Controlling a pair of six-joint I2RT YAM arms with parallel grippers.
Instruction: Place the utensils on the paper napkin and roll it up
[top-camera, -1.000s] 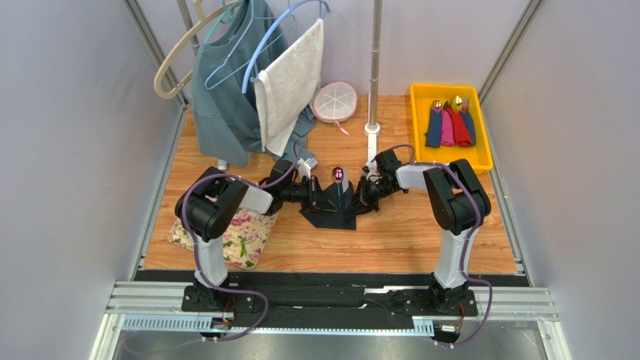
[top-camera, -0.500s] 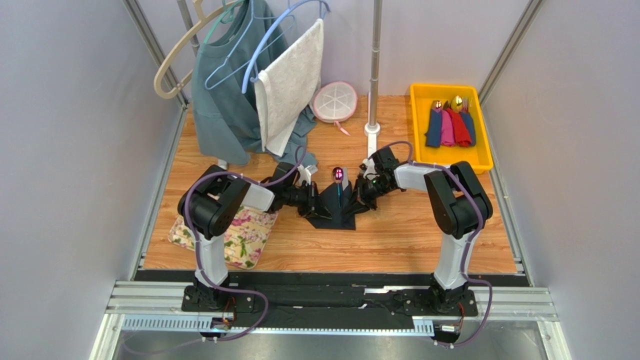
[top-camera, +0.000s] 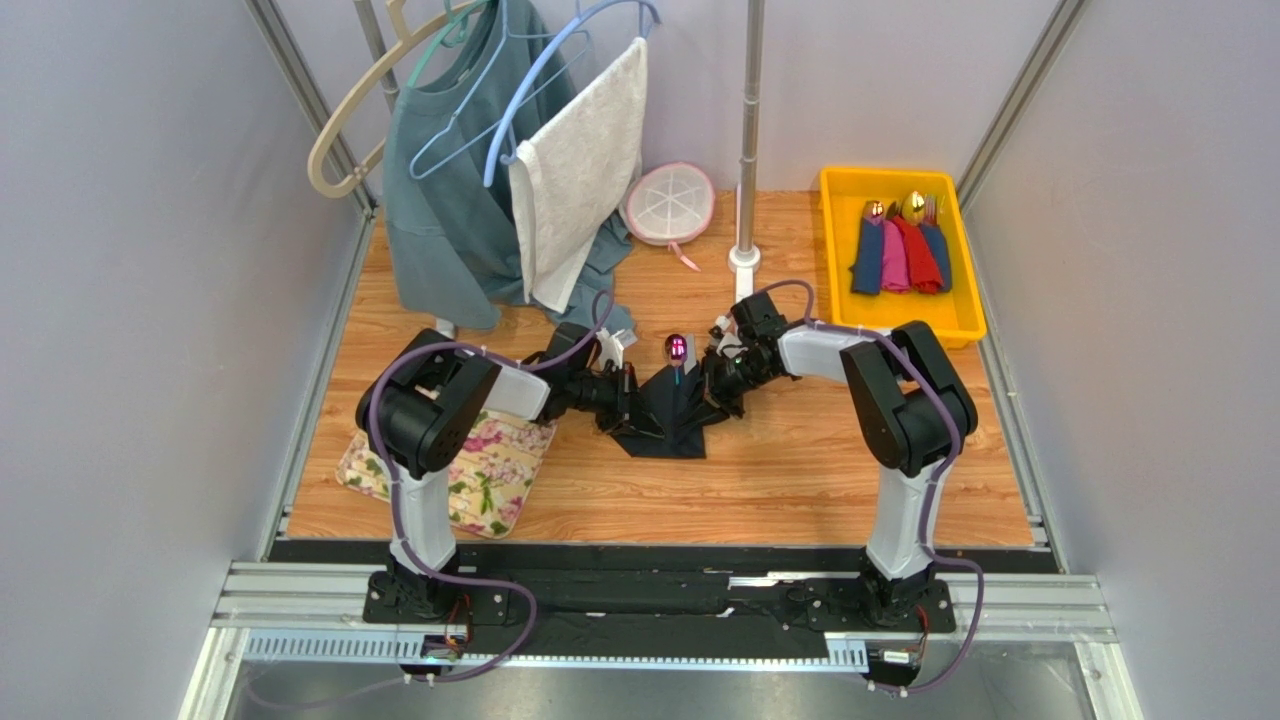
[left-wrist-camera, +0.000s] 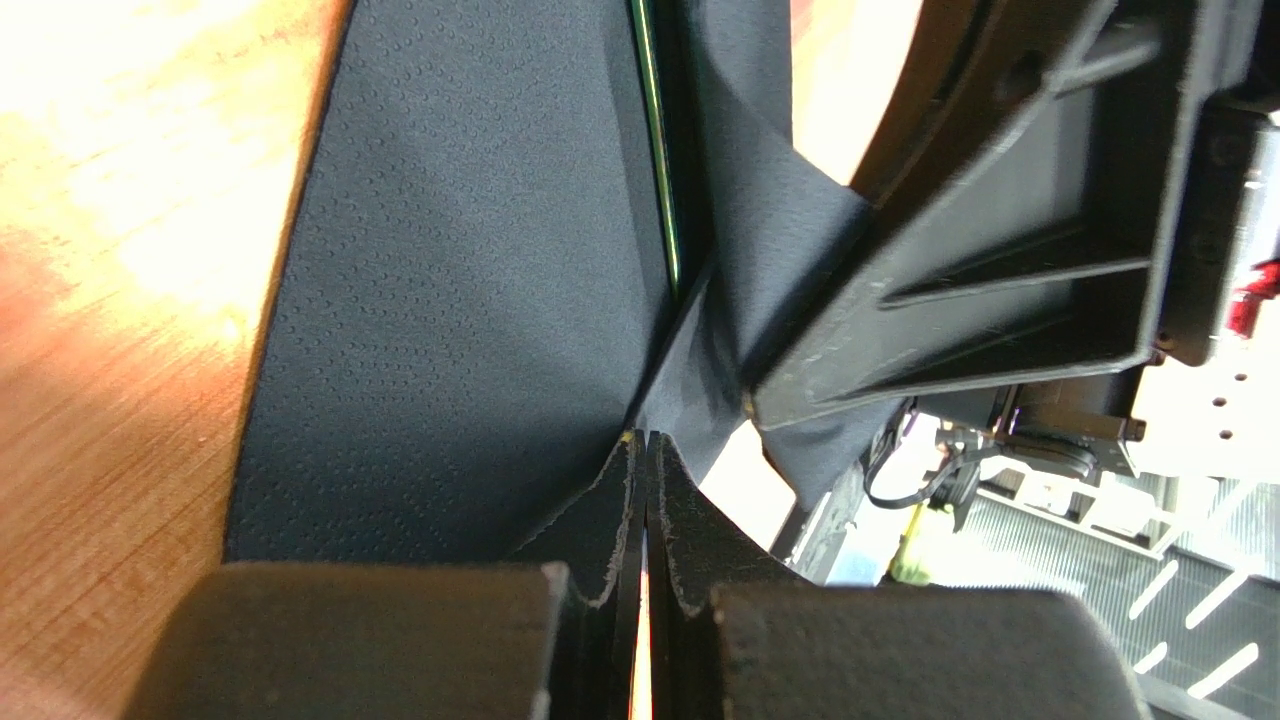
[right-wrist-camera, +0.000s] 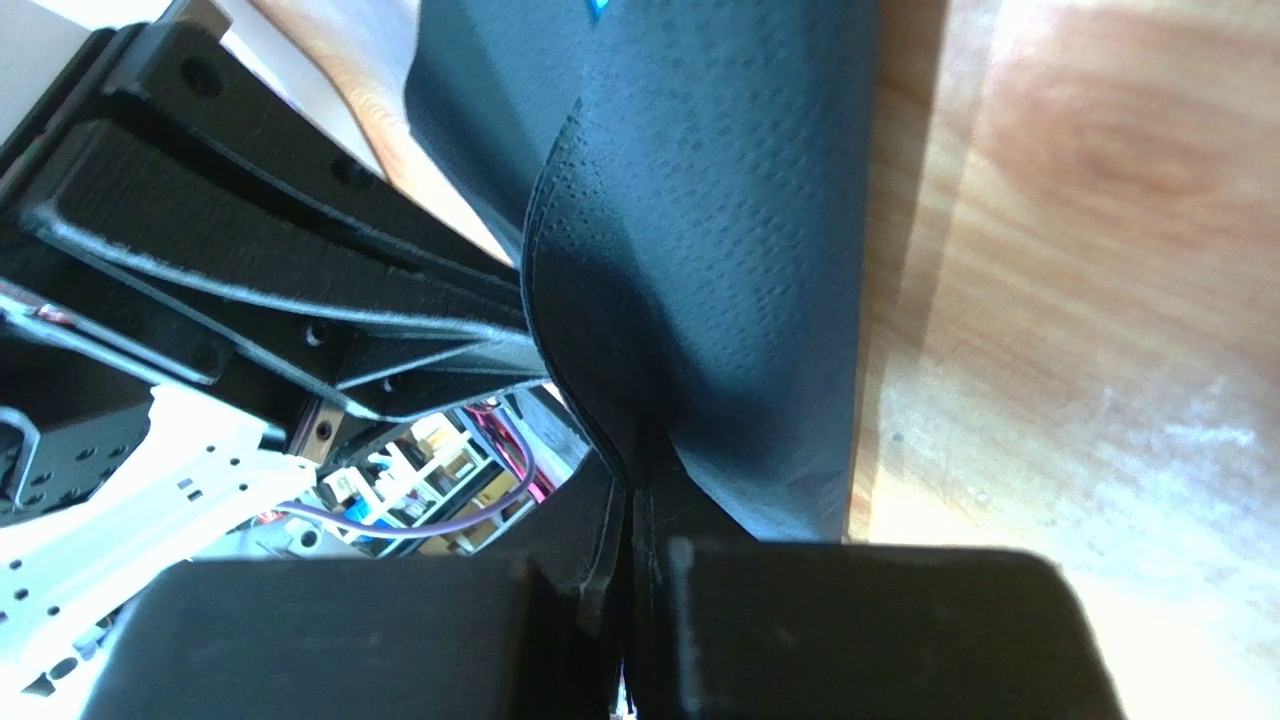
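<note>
Pinching the paper napkin (top-camera: 669, 423) at its 9 o'clock edge with the left jaws, clenched tight on the black sheet. Gripping its 3 o'clock edge with the right jaws, likewise clenched on the sheet. Lying near the middle of the table (top-camera: 812, 465), with both sides drawn up toward each other over the utensils (left-wrist-camera: 655, 165). Showing the spoon (top-camera: 678, 350) by its purple-pink bowl, poking out at the napkin's 12 o'clock, and one slim greenish handle deep in the fold in the left wrist view. Resting well apart: floral mat (top-camera: 481, 468) at the table's 8 o'clock, yellow bin (top-camera: 896, 176) of wrapped cutlery at 1 o'clock.
</note>
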